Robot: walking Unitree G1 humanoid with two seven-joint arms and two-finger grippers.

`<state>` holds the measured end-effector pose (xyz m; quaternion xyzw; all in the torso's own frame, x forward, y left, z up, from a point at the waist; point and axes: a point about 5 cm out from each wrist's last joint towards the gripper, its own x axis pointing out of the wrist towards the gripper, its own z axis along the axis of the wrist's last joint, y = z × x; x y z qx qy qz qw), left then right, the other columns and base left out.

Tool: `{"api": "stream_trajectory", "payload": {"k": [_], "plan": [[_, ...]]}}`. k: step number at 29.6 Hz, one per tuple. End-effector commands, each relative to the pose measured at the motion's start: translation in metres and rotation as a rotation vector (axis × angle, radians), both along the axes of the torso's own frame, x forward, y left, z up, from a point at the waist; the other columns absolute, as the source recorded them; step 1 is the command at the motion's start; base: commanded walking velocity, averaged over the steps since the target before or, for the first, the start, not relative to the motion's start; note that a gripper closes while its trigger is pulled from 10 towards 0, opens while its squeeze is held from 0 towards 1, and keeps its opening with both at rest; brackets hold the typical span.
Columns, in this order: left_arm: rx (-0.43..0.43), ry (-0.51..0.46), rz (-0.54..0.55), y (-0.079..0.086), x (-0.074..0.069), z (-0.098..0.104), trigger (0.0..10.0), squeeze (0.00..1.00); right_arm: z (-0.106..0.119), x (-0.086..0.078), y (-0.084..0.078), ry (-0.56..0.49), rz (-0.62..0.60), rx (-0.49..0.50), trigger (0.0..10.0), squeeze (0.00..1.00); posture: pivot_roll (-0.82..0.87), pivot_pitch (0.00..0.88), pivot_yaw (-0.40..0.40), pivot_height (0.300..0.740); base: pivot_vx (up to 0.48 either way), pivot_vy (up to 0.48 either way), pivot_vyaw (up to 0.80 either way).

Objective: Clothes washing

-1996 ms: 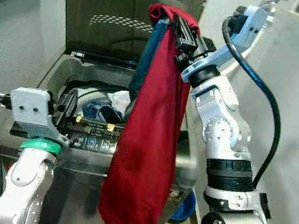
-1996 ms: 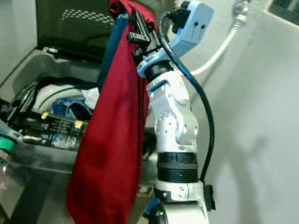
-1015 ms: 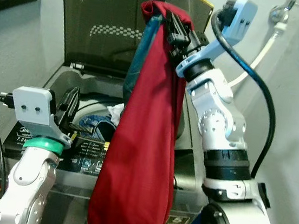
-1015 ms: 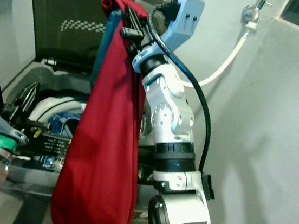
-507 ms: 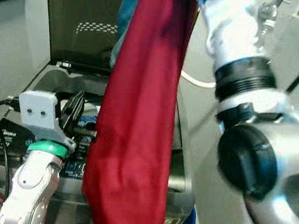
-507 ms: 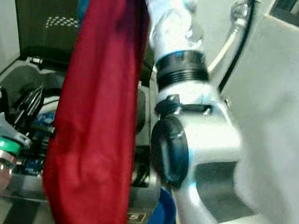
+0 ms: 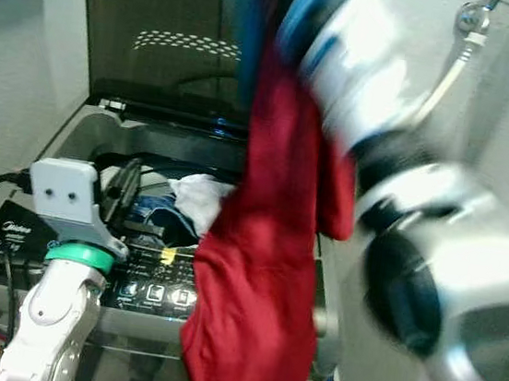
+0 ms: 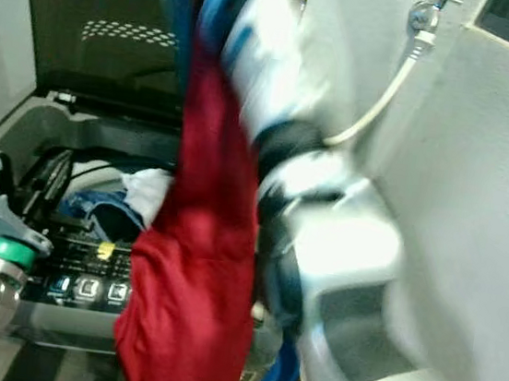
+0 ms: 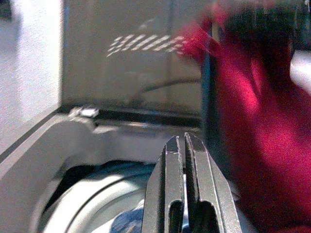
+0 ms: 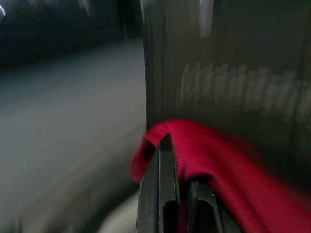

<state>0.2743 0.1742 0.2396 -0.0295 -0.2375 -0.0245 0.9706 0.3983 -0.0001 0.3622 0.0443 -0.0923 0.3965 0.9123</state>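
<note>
A long dark red garment (image 7: pixel 258 275) with a teal one (image 7: pixel 249 50) behind it hangs over the open top-loading washer (image 7: pixel 84 142). My right gripper (image 10: pixel 179 148) is shut on the red cloth's top fold; its arm (image 7: pixel 417 229) is a blur at the right. The cloth's lower end dangles in front of the washer's control panel (image 7: pixel 145 289). My left gripper (image 9: pixel 183 145) is shut and holds nothing, poised over the near left rim of the tub. White and blue clothes (image 7: pixel 192 203) lie in the drum.
The washer's dark lid (image 7: pixel 163 31) stands upright behind the tub. A white hose and tap (image 7: pixel 463 40) run along the wall at the right. A blue basin (image 8: pixel 277 372) sits on the floor beside the washer. Grey walls close in on both sides.
The right arm has swung down and forward, blurred, carrying the red garment toward the drum. The left arm stays by the tub rim.
</note>
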Motion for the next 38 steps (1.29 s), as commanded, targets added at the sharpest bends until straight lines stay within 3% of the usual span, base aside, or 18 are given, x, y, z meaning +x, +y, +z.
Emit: {"api": "stream_trajectory", "payload": {"k": [1, 4, 11, 13, 14, 15, 16, 17, 19, 20, 23, 24, 34, 37, 38], "plan": [[0.007, 0.015, -0.003, -0.001, 0.0, -0.002, 10.0, 0.0, 0.013, -0.002, -0.003, -0.061, 0.008, -0.03, 10.0, 0.0, 0.02, 0.018, -0.059, 0.74, 0.0, 0.0, 0.0], [0.012, 0.014, -0.007, -0.001, 0.0, -0.002, 10.0, 0.0, -0.029, 0.001, -0.002, 0.029, 0.068, -0.171, 10.0, 0.0, 0.03, 0.021, -0.06, 0.74, 0.0, 0.0, 0.0], [0.024, 0.02, -0.043, -0.004, 0.0, -0.002, 10.0, 0.0, -0.051, 0.002, -0.007, 0.104, 0.112, -0.28, 10.0, 0.0, 0.02, 0.023, -0.056, 0.74, 0.0, 0.0, 0.0], [0.059, 0.046, -0.091, -0.011, 0.0, -0.006, 10.0, 0.0, -0.069, 0.002, -0.017, 0.178, 0.177, -0.415, 10.0, 0.0, 0.02, 0.022, -0.054, 0.74, 0.0, 0.0, 0.0], [0.059, 0.046, -0.091, -0.011, 0.0, -0.006, 10.0, 0.0, -0.069, 0.002, -0.017, 0.178, 0.177, -0.415, 10.0, 0.0, 0.02, 0.022, -0.054, 0.74, 0.0, 0.0, 0.0], [0.079, 0.056, -0.107, -0.014, 0.0, -0.009, 10.0, 0.0, -0.075, 0.001, -0.022, 0.195, 0.208, -0.475, 10.0, 0.0, 0.02, 0.023, -0.056, 0.74, 0.0, 0.0, 0.0], [0.091, 0.062, -0.121, -0.017, 0.0, -0.01, 10.0, 0.0, -0.08, 0.001, -0.029, 0.196, 0.241, -0.538, 10.0, 0.18, 0.03, 0.025, -0.056, 0.74, 0.0, 0.0, 0.0], [0.097, 0.065, -0.129, -0.018, -0.001, -0.011, 10.0, 0.0, -0.083, 0.0, -0.032, 0.192, 0.262, -0.577, 10.0, 0.18, 0.03, 0.025, -0.056, 0.74, 0.0, 0.0, 0.0], [0.097, 0.065, -0.129, -0.018, -0.001, -0.011, 10.0, 0.0, -0.083, 0.0, -0.032, 0.192, 0.262, -0.577, 10.0, 0.18, 0.03, 0.025, -0.056, 0.74, 0.0, 0.0, 0.0], [0.099, 0.066, -0.138, -0.019, -0.001, -0.011, 10.0, 0.0, -0.084, 0.001, -0.038, 0.192, 0.262, -0.6, 10.0, 0.33, 0.03, 0.026, -0.055, 0.74, 0.0, 0.0, 0.0], [0.102, 0.068, -0.149, -0.019, -0.002, -0.011, 10.0, 0.0, -0.084, 0.002, -0.043, 0.198, 0.263, -0.608, 10.0, 0.36, 0.03, 0.026, -0.055, 0.74, 0.0, 0.0, 0.0], [0.107, 0.069, -0.16, -0.02, -0.002, -0.011, 10.0, 0.0, -0.082, 0.002, -0.044, 0.208, 0.271, -0.591, 10.0, 1.0, 0.03, 0.034, -0.044, 0.74, 0.0, 0.0, 0.0], [0.118, 0.059, -0.19, -0.02, -0.002, -0.007, 10.0, 0.0, -0.065, -0.008, -0.021, 0.215, 0.416, -0.48, 10.0, 1.0, 0.04, 0.046, -0.027, 0.74, 0.0, 0.0, 0.0], [0.12, 0.058, -0.195, -0.02, -0.002, -0.007, 10.0, 0.0, -0.05, -0.012, -0.018, 0.192, 0.471, -0.432, 10.0, 1.0, 0.04, 0.048, -0.029, 0.74, 0.0, 0.0, 0.0], [0.12, 0.058, -0.196, -0.02, -0.003, -0.007, 10.0, 0.0, -0.035, -0.012, -0.017, 0.138, 0.457, -0.356, 10.0, 1.0, 0.05, 0.047, -0.03, 0.74, 0.0, 0.0, 0.0]]}}
